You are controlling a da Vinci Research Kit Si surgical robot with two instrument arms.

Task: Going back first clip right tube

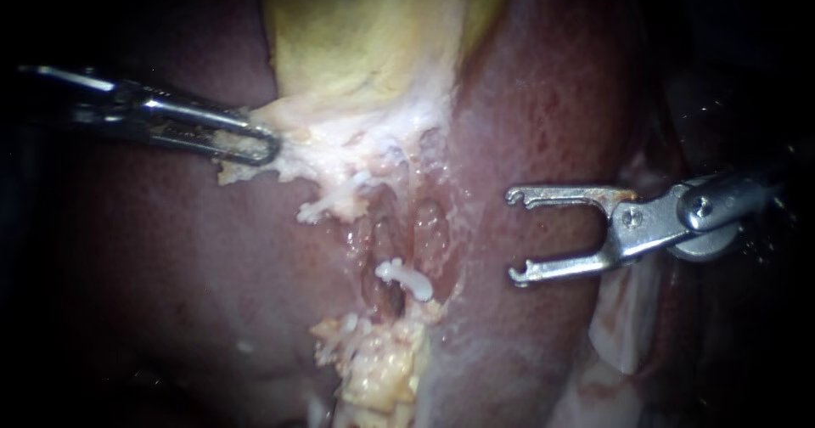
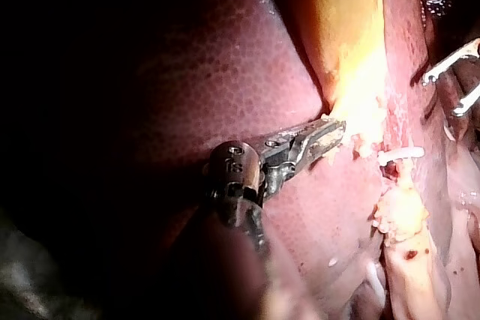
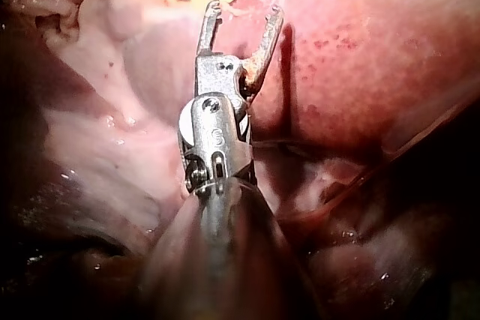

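The right instrument's jaws gape wide, empty, over the liver, apart from the white clip on a tube. The left instrument clamps pale tissue below the gallbladder. Risk: retreating open tips could gouge the liver.

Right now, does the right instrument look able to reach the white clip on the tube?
Probably yes. The right instrument has open, empty jaws facing the clip, with only bare liver between. The left instrument, shut on pale tissue, is well aside.
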